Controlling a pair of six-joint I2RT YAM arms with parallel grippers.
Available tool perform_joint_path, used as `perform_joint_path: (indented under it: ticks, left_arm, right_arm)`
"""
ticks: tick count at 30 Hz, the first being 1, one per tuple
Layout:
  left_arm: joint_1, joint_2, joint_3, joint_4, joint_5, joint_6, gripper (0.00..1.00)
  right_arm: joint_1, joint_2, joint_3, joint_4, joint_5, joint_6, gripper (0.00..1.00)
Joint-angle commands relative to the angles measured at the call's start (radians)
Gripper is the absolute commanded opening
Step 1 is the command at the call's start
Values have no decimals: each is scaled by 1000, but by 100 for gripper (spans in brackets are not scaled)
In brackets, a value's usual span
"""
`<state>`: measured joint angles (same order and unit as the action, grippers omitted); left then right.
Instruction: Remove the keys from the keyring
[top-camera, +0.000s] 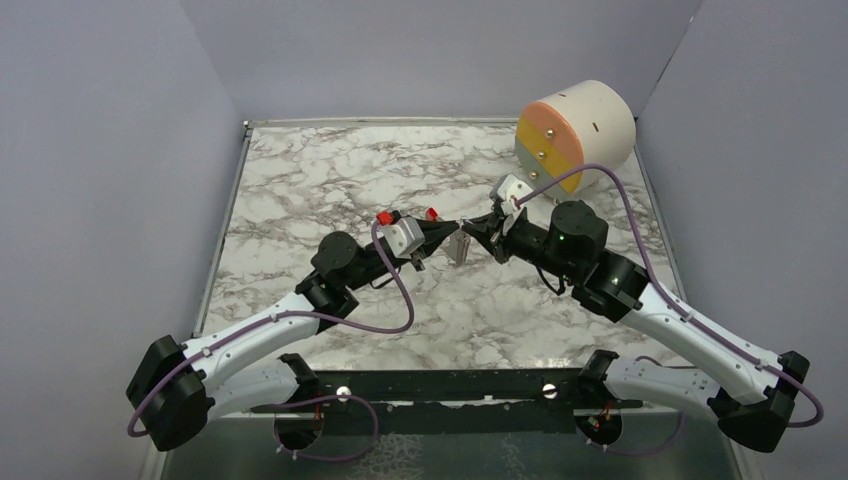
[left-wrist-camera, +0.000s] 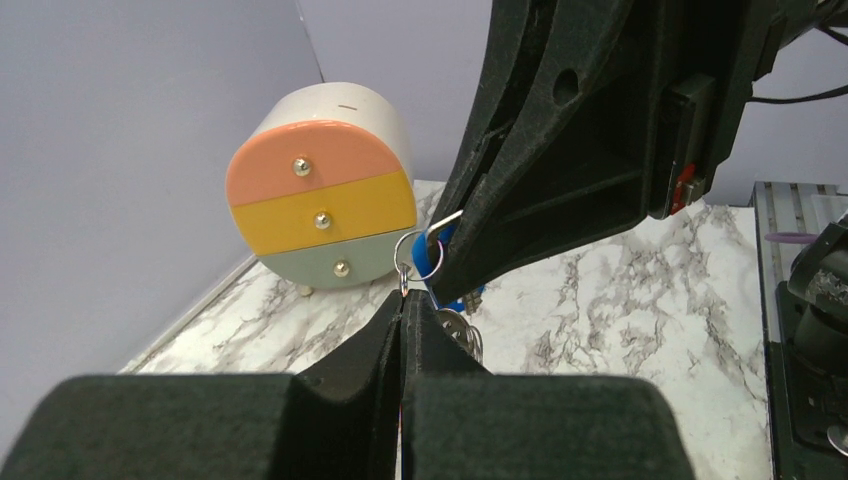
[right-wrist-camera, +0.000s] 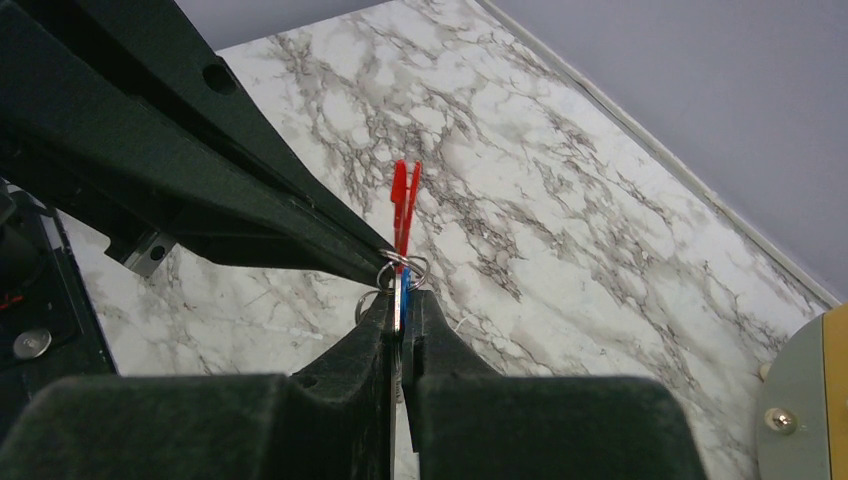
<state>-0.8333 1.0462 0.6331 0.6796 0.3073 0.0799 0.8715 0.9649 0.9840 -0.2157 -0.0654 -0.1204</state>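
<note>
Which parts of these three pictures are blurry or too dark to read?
Top view: even light, all sharp, keys tiny. Left wrist view: left fingers a dark, blurred mass; drawer unit sharp. Right wrist view: right fingers equally dark and soft; silver keyring crisp.

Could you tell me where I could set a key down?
Free: far-left marble beyond the left gripper, and the near strip by the base bar. Crowded: centre, where the right gripper meets it at the keys, and the far-right corner by the drawer unit.
</note>
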Motion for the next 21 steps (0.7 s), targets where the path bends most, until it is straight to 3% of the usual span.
perform_joint_path:
  ticks: [1, 21]
  left_arm:
    - [-3, -62, -8, 44, -90, 26, 0]
    - [-2, -112, -72, 193, -99, -23, 0]
  right_arm:
    - [9, -27, -18, 32, -4, 10, 1]
    - [10, -11, -74, 64, -36, 38, 1]
